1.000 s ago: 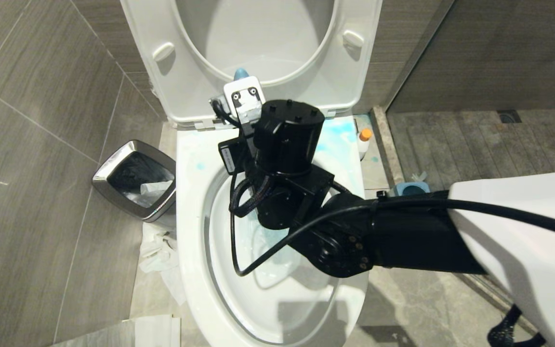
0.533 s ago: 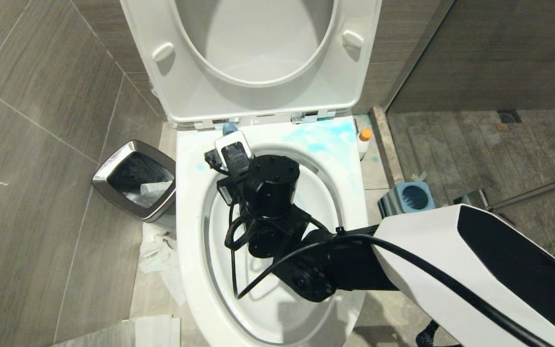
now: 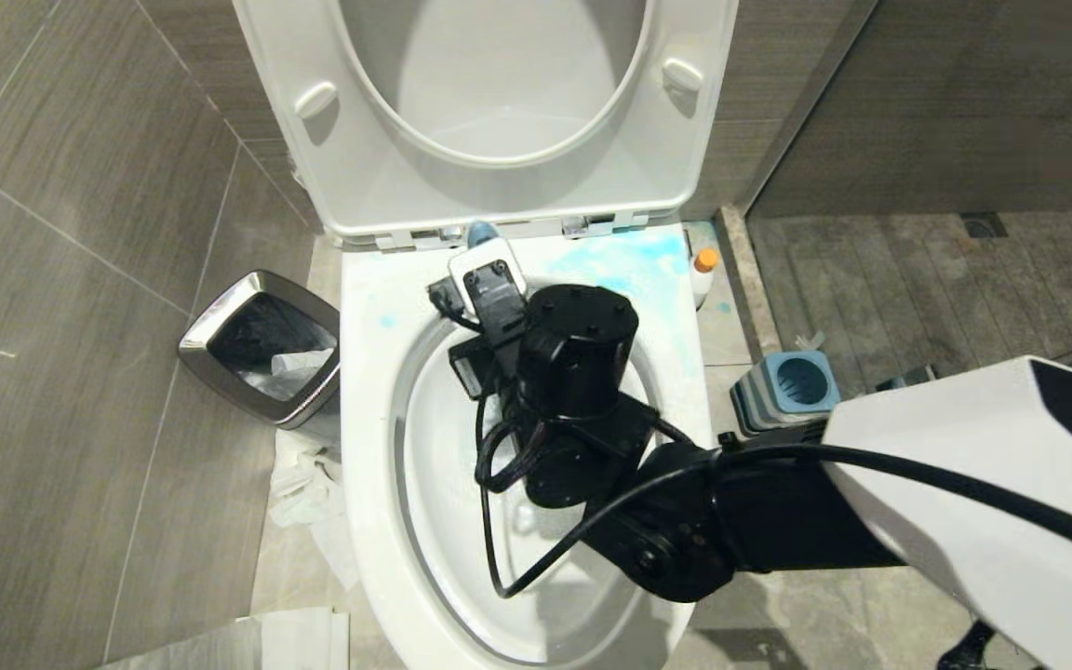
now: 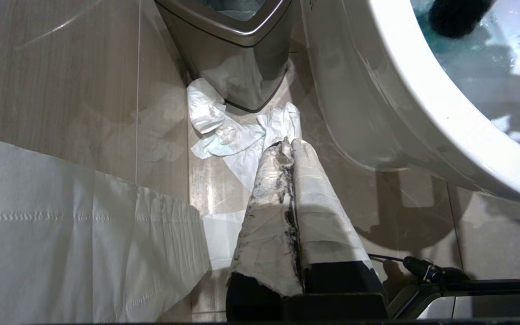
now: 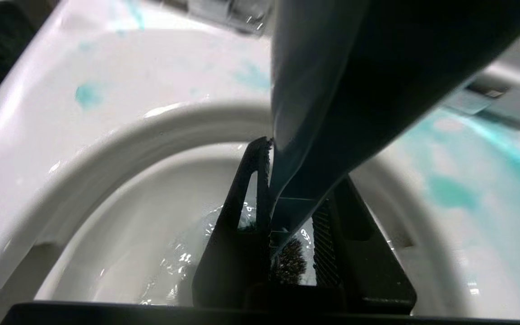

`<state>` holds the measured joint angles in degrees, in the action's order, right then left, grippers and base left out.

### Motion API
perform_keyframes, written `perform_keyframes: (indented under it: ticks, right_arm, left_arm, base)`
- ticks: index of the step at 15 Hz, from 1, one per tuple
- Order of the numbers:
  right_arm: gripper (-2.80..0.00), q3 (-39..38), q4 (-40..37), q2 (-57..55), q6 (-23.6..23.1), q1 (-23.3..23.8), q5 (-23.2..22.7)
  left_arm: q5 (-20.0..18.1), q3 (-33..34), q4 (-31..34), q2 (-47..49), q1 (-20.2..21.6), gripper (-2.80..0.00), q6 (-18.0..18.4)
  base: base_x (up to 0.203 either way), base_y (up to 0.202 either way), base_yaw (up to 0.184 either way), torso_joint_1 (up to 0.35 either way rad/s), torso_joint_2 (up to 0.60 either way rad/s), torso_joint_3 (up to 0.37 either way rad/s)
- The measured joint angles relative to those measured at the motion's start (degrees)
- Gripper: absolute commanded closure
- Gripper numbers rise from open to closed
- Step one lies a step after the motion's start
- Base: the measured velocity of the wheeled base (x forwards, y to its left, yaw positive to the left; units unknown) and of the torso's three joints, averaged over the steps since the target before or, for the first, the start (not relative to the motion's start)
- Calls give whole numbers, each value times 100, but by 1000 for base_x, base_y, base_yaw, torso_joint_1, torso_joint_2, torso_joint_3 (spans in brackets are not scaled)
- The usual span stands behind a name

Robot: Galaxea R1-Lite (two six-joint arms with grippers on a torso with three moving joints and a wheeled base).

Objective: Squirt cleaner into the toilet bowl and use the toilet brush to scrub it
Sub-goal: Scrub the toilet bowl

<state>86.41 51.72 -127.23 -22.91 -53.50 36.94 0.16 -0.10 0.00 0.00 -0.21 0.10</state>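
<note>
The right gripper (image 5: 287, 212) is clamped on the toilet brush (image 5: 332, 90), its bristles in the toilet bowl (image 3: 368, 391). The left gripper (image 4: 289, 146) is closed, empty, above the floor.

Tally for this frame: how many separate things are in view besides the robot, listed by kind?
Toilet bowl: 1
Toilet brush, held in the right gripper: 1
Brush holder: 1
Cleaner bottle: 1
Steel-rimmed bin: 1
Crumpled tissue on the floor: 1 heap
Total: 6
</note>
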Motion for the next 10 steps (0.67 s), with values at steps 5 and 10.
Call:
perform_keyframes:
  ticks: [5, 10]
  right_arm:
    - [0, 430, -218, 375, -4, 87, 63]
    - [0, 1257, -386, 134, -2, 88, 51]
  left_arm:
    - [-2, 0, 2, 0, -3, 0, 1]
    - [-2, 0, 0, 0, 0, 0, 1]
  base:
    - [0, 0, 0, 0, 0, 0]
    - [0, 0, 0, 0, 0, 0]
